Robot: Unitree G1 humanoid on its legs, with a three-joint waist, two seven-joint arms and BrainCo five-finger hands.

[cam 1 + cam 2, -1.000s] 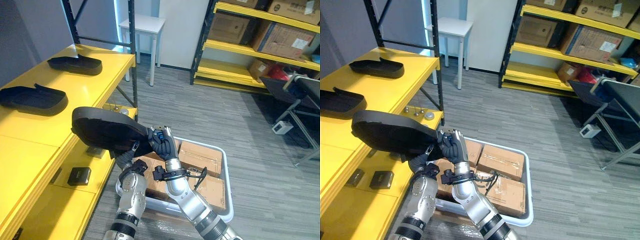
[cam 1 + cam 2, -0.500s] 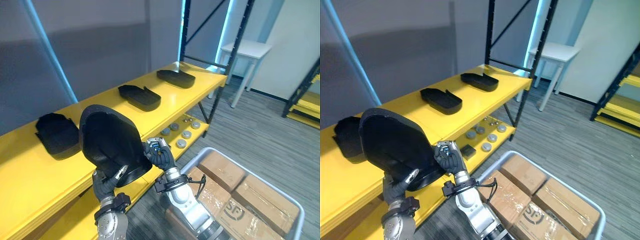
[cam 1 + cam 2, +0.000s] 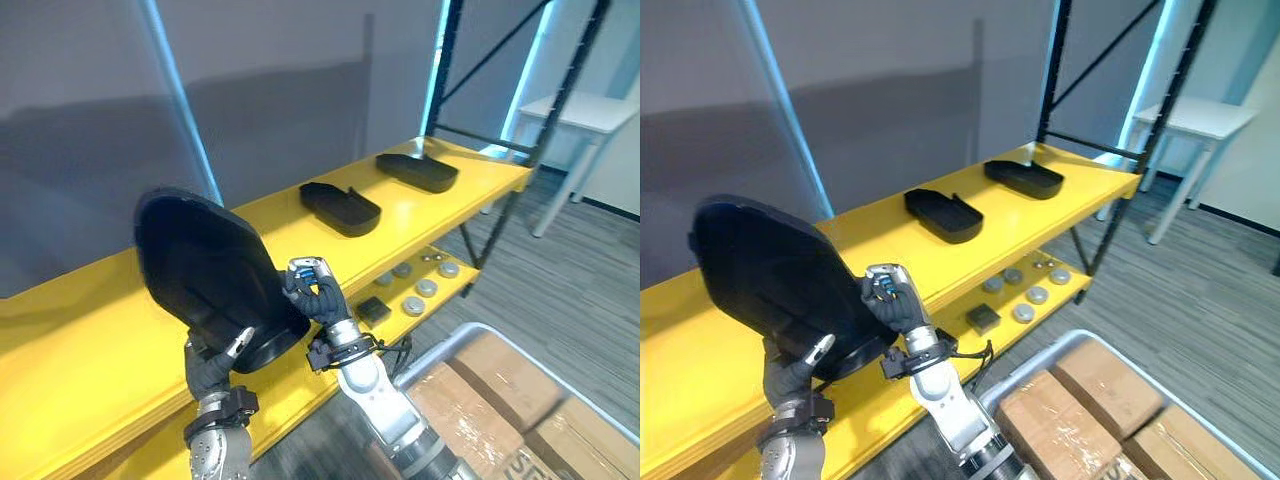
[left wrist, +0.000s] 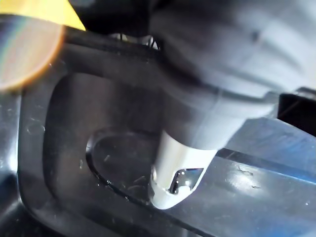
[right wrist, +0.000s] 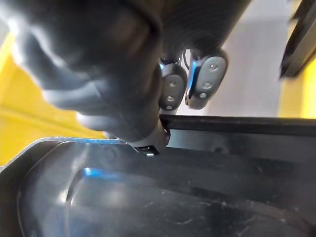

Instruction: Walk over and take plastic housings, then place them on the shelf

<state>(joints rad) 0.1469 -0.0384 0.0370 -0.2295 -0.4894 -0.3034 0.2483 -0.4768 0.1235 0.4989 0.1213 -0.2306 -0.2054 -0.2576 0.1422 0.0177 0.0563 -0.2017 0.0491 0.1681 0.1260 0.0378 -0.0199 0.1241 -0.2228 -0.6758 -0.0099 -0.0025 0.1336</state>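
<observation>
A large black plastic housing [image 3: 205, 280] is held up tilted, hollow side toward me, over the front of the yellow shelf top [image 3: 80, 340]. My left hand [image 3: 215, 362] grips its lower edge from below, a finger [image 4: 180, 168] pressed inside the hollow [image 4: 74, 123]. My right hand [image 3: 315, 297] is curled over its right rim, fingertips [image 5: 202, 84] hooked on the edge of the housing [image 5: 197, 197]. Two more black housings [image 3: 340, 207] [image 3: 417, 172] lie farther along the shelf top.
Round metal parts [image 3: 428, 287] and a small black box [image 3: 372, 310] sit on the lower shelf. A grey tote of cardboard boxes [image 3: 510, 390] stands on the floor at lower right. Black shelf posts [image 3: 447, 70] rise at the far end, a white table [image 3: 600, 110] beyond.
The camera has swung further toward the shelf, so the shelf and tote have shifted right. Both hands still hold the housing, now slightly higher over the shelf front.
</observation>
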